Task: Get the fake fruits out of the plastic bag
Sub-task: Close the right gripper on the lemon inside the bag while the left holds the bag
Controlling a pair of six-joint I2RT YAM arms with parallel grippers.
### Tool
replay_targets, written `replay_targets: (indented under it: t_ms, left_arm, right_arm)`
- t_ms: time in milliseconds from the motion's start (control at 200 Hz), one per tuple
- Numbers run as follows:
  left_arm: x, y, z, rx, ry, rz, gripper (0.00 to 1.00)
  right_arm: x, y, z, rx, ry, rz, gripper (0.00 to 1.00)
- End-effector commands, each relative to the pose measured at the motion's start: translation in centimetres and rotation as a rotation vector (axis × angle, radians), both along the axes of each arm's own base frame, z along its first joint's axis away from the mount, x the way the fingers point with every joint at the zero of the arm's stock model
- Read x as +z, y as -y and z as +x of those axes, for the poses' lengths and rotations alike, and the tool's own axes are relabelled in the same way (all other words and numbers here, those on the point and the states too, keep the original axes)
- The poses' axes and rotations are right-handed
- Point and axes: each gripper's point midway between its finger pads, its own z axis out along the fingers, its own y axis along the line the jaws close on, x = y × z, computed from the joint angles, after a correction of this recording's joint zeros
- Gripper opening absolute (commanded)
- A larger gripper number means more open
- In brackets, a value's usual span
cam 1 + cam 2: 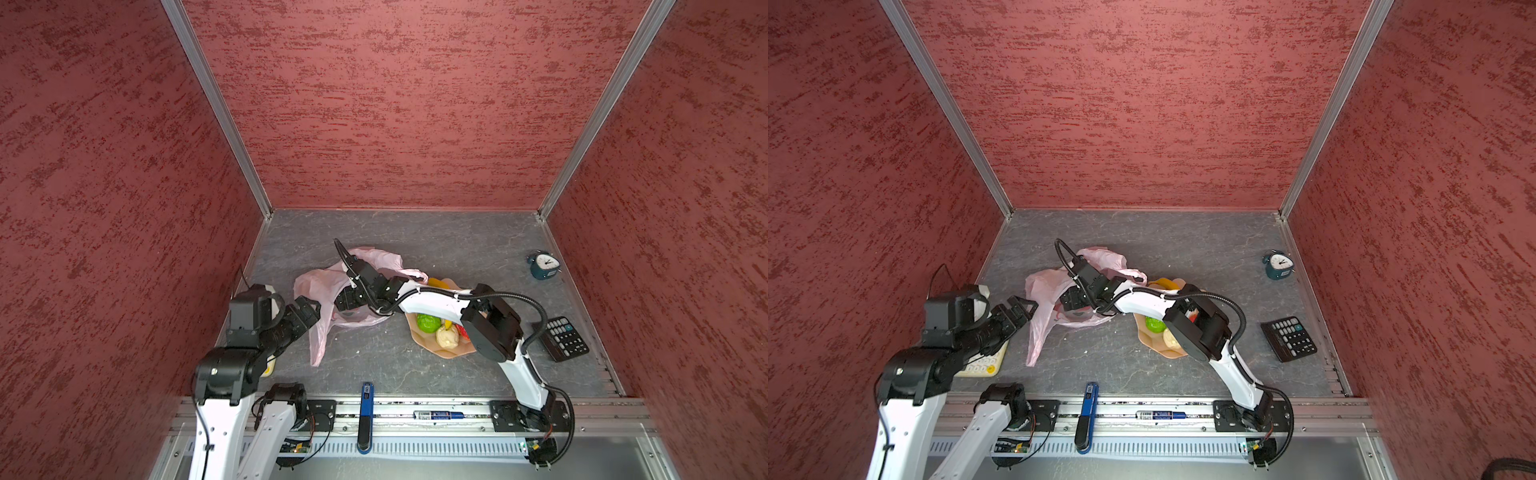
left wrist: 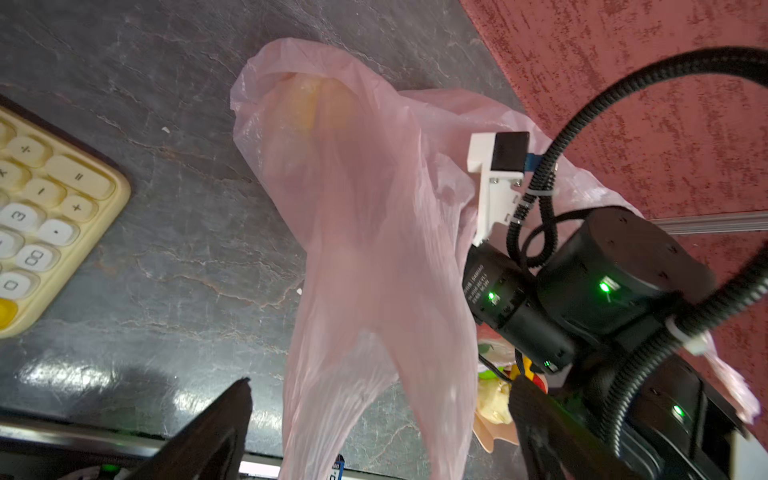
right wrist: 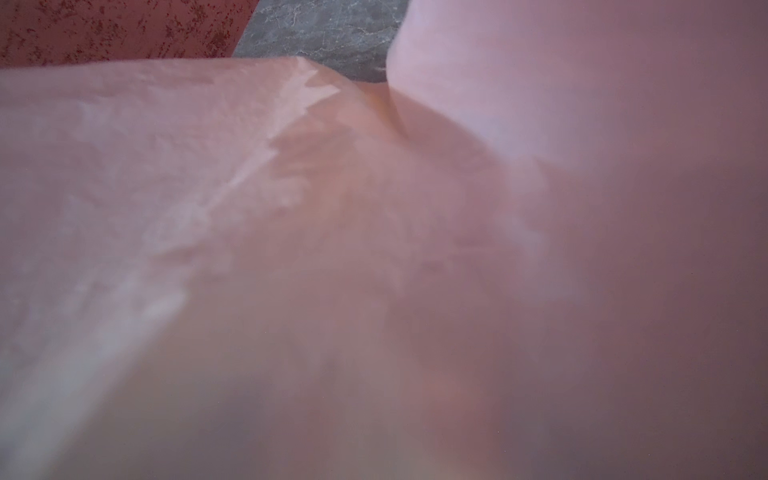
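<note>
The pale pink plastic bag (image 1: 316, 286) lies crumpled on the grey table in both top views. One loop handle (image 1: 318, 345) trails toward the front. My left gripper (image 1: 309, 309) stands open beside the bag. In the left wrist view the handle (image 2: 374, 332) lies on the table beyond its spread fingers (image 2: 224, 424). A yellow-orange fruit (image 2: 311, 108) shows through the film. My right gripper (image 1: 348, 300) reaches into the bag's mouth. Pink film (image 3: 208, 208) fills the right wrist view and hides the jaws. A green ball (image 1: 428, 323), a cream ball (image 1: 446, 337) and the banana (image 1: 438, 283) lie in the peach dish (image 1: 453, 353).
A beige keypad (image 1: 984, 365) lies under my left arm. A black calculator (image 1: 565, 338) and a teal alarm clock (image 1: 544, 264) sit at the right. A blue stick-shaped object (image 1: 365, 415) lies across the front rail. Red walls close three sides.
</note>
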Motion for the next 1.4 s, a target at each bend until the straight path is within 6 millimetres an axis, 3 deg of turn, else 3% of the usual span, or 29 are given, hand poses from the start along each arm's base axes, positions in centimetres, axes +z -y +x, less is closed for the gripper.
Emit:
replay_targets:
  t_ms: [0, 130, 260, 441, 501, 631, 701, 907, 1137, 1262, 1398]
  left_arm:
    - [1.4, -0.9, 5.1, 0.025, 0.137, 0.035, 0.96]
    - [0.5, -1.2, 8.8, 0.032, 0.153, -0.006, 0.93]
    - [-1.4, -2.0, 11.0, 0.049, 0.125, 0.0, 0.91]
    - [-3.9, -2.1, 14.0, 0.041, 0.107, -0.037, 0.82]
    - [-4.5, -2.3, 14.9, 0.043, 0.108, -0.038, 0.7]
    - [-4.4, -2.3, 16.5, 0.036, 0.139, -0.068, 0.27]
    - [-3.6, -2.0, 17.0, 0.023, 0.165, -0.079, 0.15]
    - [-0.7, -1.1, 16.7, -0.028, 0.216, -0.071, 0.03]
    - [2.0, 0.7, 15.3, -0.101, 0.264, -0.083, 0.02]
    - [0.4, 1.9, 13.6, -0.151, 0.189, -0.086, 0.02]
    - [-3.8, 2.0, 10.7, -0.142, 0.077, -0.107, 0.02]
  right_arm:
    - [3.0, -0.8, 0.3, 0.006, 0.027, 0.072, 0.85]
    - [3.0, -0.6, 0.3, 0.003, 0.031, 0.066, 0.85]
    - [3.3, -0.7, 0.2, 0.006, 0.031, 0.078, 0.85]
    - [3.4, -0.6, 0.2, 0.006, 0.031, 0.077, 0.85]
    - [3.5, -0.5, 0.2, 0.004, 0.034, 0.075, 0.84]
    - [3.3, -0.4, 0.2, 0.002, 0.038, 0.07, 0.84]
    - [3.2, -0.3, 0.2, 0.001, 0.04, 0.077, 0.84]
    - [4.3, -0.6, 0.5, -0.001, 0.056, 0.148, 0.86]
    - [5.7, -0.1, 1.4, -0.027, 0.073, 0.237, 0.87]
    - [6.4, 0.0, 1.8, -0.041, 0.079, 0.265, 0.88]
    - [5.9, 0.3, 2.0, -0.058, 0.079, 0.24, 0.89]
